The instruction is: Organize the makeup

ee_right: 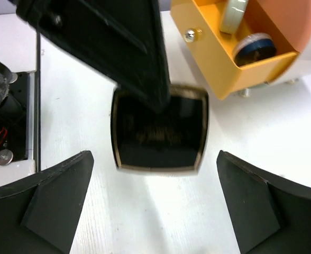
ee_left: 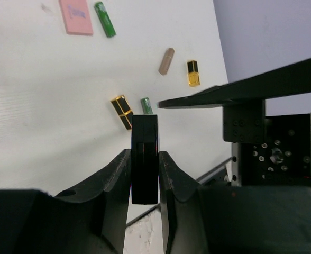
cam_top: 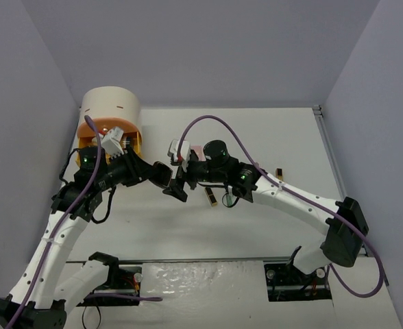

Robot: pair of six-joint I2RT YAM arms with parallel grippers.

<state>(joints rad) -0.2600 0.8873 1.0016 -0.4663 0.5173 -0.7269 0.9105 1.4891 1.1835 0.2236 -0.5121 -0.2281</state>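
Observation:
My left gripper (ee_left: 144,154) is shut on a black square compact (ee_left: 144,174) and holds it edge-on above the table. In the right wrist view the same compact (ee_right: 161,138) hangs face-on with a gold rim, just ahead of my right gripper (ee_right: 155,206), which is open and wide apart with nothing between its fingers. In the top view the two grippers, left (cam_top: 164,176) and right (cam_top: 178,187), meet at the table's middle. Loose on the table lie a pink square (ee_left: 76,16), green tubes (ee_left: 105,19), a beige tube (ee_left: 166,61) and gold-black tubes (ee_left: 122,111).
The cream drum box (cam_top: 111,113) stands at the back left with its yellow drawer (ee_right: 219,69) pulled open. A blue compact (ee_right: 256,48) and a sage compact (ee_right: 234,16) lie in it. A purple cable (cam_top: 222,127) arcs over the right arm.

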